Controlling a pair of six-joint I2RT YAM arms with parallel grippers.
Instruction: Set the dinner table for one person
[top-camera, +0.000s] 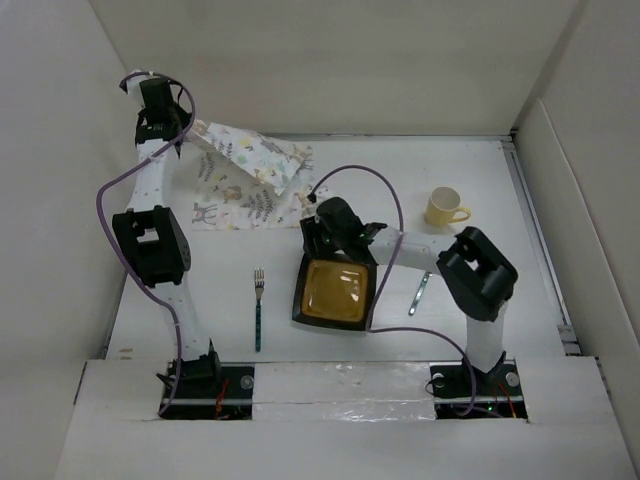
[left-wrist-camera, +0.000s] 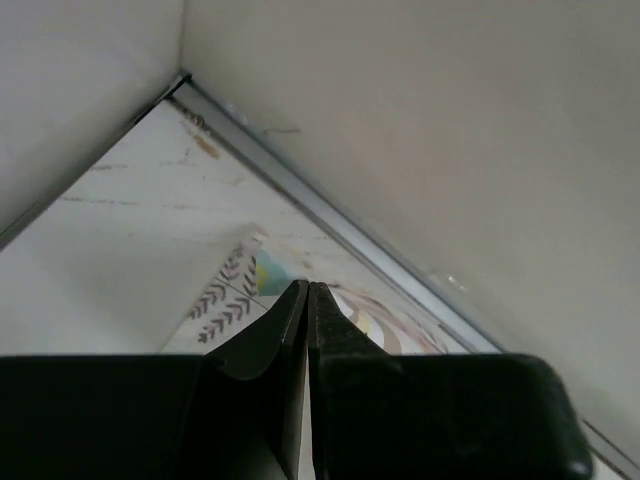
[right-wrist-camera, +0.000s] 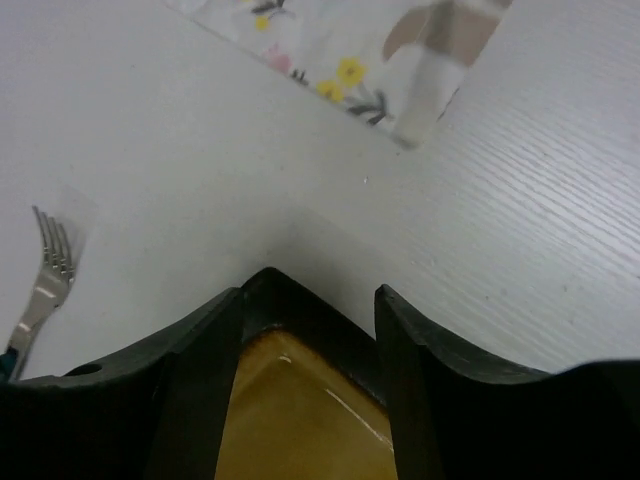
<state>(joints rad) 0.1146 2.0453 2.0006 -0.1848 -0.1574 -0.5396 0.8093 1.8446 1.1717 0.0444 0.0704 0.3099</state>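
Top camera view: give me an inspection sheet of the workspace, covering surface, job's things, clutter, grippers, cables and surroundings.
Surface: dinner table, white and matte, no spills seen.
Job's things: black square plate near the middle; fork left of it, apart; yellow mug far right; another utensil partly under the right arm; placemat far left, folded over itself.
Clutter: nothing seen.
Grippers: left gripper shut on the placemat's corner; right gripper open, fingers astride the plate's far rim.
Cables: purple cables loop off both arms; the right one passes by the plate.
Surroundings: white panels wall the table.
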